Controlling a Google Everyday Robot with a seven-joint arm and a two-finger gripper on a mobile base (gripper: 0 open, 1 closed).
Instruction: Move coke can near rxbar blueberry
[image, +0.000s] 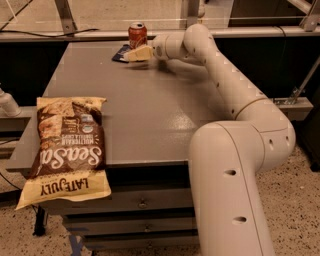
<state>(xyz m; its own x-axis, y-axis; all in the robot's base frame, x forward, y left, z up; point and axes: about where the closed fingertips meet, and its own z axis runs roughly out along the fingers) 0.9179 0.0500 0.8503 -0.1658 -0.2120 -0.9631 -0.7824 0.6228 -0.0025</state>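
The coke can (137, 34), red with a silver top, stands upright at the far edge of the grey table (150, 115). The rxbar blueberry (120, 52), a flat dark navy wrapper, lies just in front and left of the can. My gripper (136, 53) hovers low over the table directly in front of the can and beside the bar's right end, its pale fingers (141, 52) pointing left. It is open and holds nothing. The can stands free behind it.
A large brown-and-tan chip bag (67, 150) lies at the near left corner, hanging over the table's front edge. My white arm (235, 95) reaches in from the right across the table's far right part. A rail runs behind the table.
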